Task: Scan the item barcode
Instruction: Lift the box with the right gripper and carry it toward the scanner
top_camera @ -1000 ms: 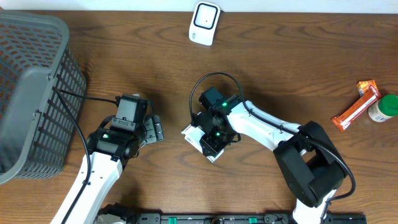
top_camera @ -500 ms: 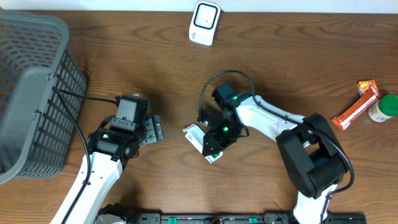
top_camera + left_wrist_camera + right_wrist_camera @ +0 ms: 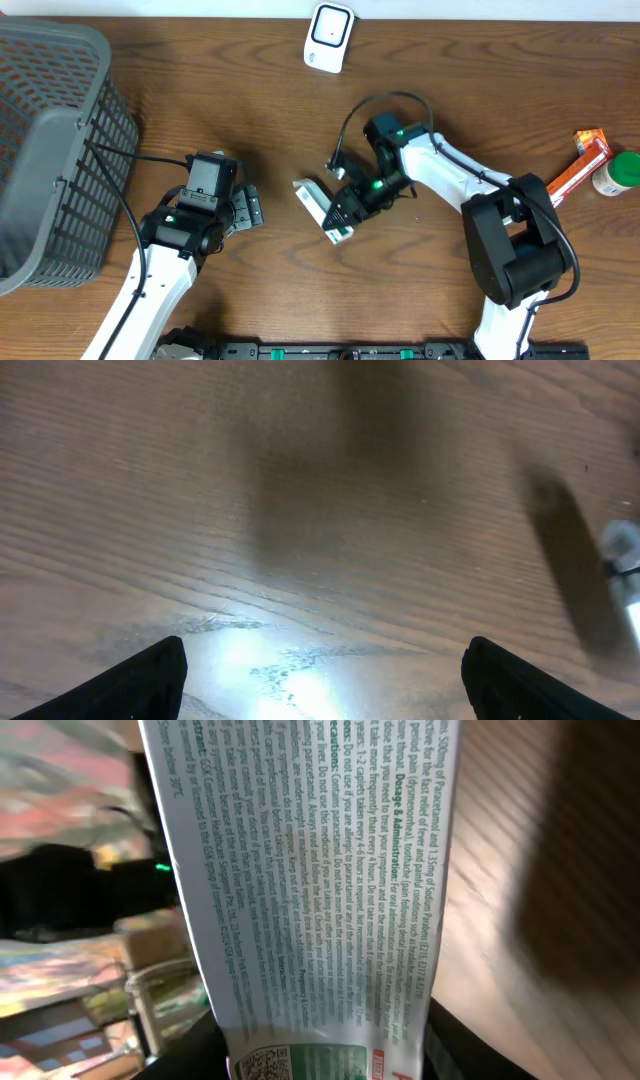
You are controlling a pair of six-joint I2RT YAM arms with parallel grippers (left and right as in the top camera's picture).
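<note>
The table [image 3: 250,110] is mostly bare wood, with the wire basket [image 3: 50,150] at far left. My left gripper [image 3: 247,210] hangs beside it, spread wide and holding nothing. My right gripper [image 3: 345,207] is clamped on the medicine carton [image 3: 318,198] at mid-table, well apart from the white scanner [image 3: 329,37] at the far edge. The grip looks to be at one end, so I judge a quick swing could pivot the carton or slip it. On the wrist view I find fine print and a small square code [image 3: 262,1067], but no barcode; presenting the wrong face would give no read.
</note>
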